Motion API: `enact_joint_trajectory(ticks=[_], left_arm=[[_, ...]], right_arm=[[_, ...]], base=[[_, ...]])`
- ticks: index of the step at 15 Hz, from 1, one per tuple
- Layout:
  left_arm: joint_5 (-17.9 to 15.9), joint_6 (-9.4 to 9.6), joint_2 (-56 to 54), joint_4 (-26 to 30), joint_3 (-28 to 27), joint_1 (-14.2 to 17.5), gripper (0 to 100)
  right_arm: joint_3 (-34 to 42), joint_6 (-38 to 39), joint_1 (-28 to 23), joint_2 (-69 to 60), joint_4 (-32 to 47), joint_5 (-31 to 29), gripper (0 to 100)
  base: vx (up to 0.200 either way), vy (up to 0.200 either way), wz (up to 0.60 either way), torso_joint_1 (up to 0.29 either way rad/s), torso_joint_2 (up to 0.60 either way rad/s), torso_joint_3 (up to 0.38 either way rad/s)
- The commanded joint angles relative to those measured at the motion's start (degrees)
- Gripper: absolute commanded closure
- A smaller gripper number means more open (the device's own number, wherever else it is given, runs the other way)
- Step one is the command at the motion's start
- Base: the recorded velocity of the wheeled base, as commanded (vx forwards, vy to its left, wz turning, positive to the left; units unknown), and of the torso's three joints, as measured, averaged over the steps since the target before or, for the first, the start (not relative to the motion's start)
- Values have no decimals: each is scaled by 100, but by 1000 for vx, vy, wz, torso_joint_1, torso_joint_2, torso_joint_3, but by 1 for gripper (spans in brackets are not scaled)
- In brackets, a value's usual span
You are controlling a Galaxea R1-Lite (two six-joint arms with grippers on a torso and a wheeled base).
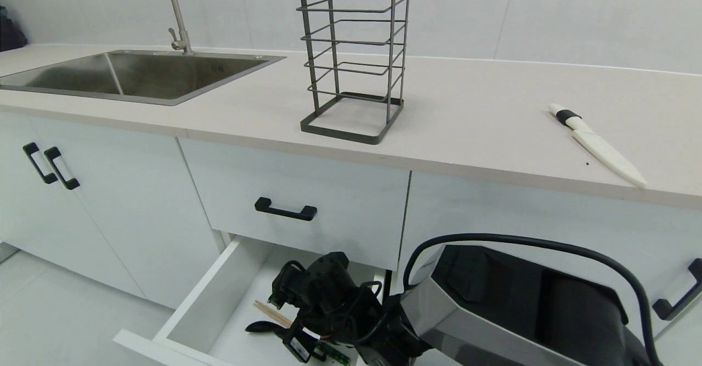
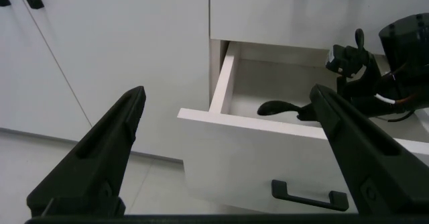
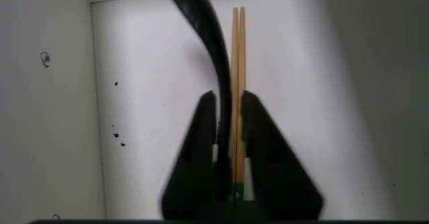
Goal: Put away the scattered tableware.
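Inside the open drawer (image 1: 200, 300), the right gripper (image 3: 229, 103) is opening around the chopsticks (image 3: 237, 49) and the handle of a black spoon (image 3: 194, 9), both running out past its fingertips; the left gripper (image 2: 228, 95) hangs spread wide outside the drawer front; a white knife (image 1: 598, 145) lies on the counter (image 1: 466, 108), well above both grippers.

Tall grey wire rack (image 1: 355, 71) is cut off on top; right arm (image 1: 493, 300) hides most of pale wooden chopsticks (image 1: 272, 315) and black spoon (image 1: 262, 327).
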Motion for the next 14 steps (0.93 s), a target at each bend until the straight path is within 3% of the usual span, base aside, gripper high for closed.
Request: enact_joint_trajectory(ticks=[1,8,14], left_arm=[[1,0,7,0,0,0,0],[1,0,7,0,0,0,0],[1,0,7,0,0,0,0]], right_arm=[[-5,1,0,17,-32,-3,0],[-515,-157,44,35,-207,-3,0],[-199,-298,211,-677,-383,-3,0]], base=[[0,0,0,0,0,0],[0,0,0,0,0,0],[0,0,0,0,0,0]])
